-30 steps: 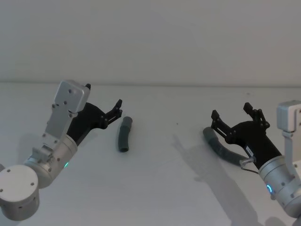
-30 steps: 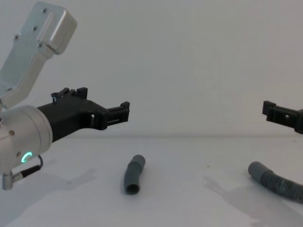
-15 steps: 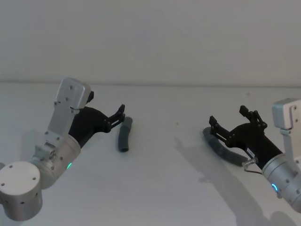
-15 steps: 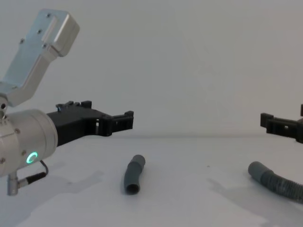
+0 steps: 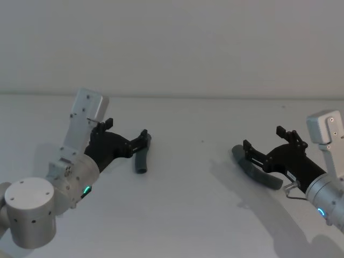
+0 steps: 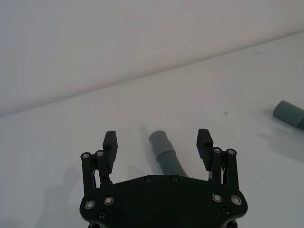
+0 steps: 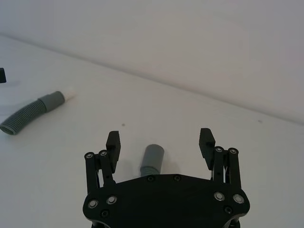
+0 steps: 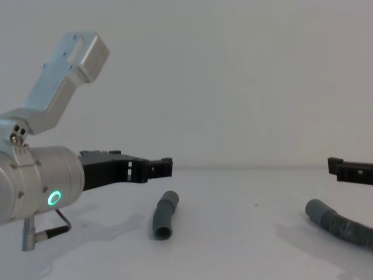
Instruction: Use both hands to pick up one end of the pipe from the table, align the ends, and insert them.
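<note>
Table [image 5: 188, 209] carrying left pipe piece [image 5: 141, 159] running near-to-far, right pipe piece [image 5: 258, 174] curving, cuff [image 8: 316, 209] aiming left. Am lowering my left gripper [image 5: 126, 130] and right gripper [image 5: 263, 138] over them, jaws spread wide.

White table [image 8: 233, 251], short grey pipe piece [image 8: 164, 215] left of centre, ribbed pipe piece [image 8: 342, 227] at right

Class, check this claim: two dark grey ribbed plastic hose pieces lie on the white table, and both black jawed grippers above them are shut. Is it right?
Not quite: both are open. The wrist views show the left gripper and the right gripper with jaws spread wide. The short hose piece and the long hose piece do lie on the white table.
</note>
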`<action>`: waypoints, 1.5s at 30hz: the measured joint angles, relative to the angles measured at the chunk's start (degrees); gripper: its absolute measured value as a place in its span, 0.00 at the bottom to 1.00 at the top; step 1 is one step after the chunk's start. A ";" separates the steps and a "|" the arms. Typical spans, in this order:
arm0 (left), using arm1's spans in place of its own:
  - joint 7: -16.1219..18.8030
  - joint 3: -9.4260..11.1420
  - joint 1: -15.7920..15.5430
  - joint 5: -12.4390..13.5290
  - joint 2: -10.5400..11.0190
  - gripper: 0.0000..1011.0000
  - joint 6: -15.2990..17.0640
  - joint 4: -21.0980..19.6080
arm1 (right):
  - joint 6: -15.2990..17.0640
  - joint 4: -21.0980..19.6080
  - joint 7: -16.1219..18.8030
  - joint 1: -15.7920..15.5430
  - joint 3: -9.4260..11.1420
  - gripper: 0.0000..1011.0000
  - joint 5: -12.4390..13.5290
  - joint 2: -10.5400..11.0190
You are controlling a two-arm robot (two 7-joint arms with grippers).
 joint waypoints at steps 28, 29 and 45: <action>-1.68 2.05 -6.11 0.81 -4.28 0.99 5.94 9.89 | 5.39 3.90 -0.41 2.00 -0.67 0.99 -2.03 -1.96; -1.76 2.10 -6.33 0.85 -4.41 0.99 6.08 10.20 | 5.47 3.97 -0.41 2.04 -0.67 0.99 -2.07 -2.00; -2.43 1.92 -7.62 0.71 -5.78 0.99 10.40 12.49 | 6.59 4.72 1.33 2.69 -0.92 0.99 -3.01 -1.54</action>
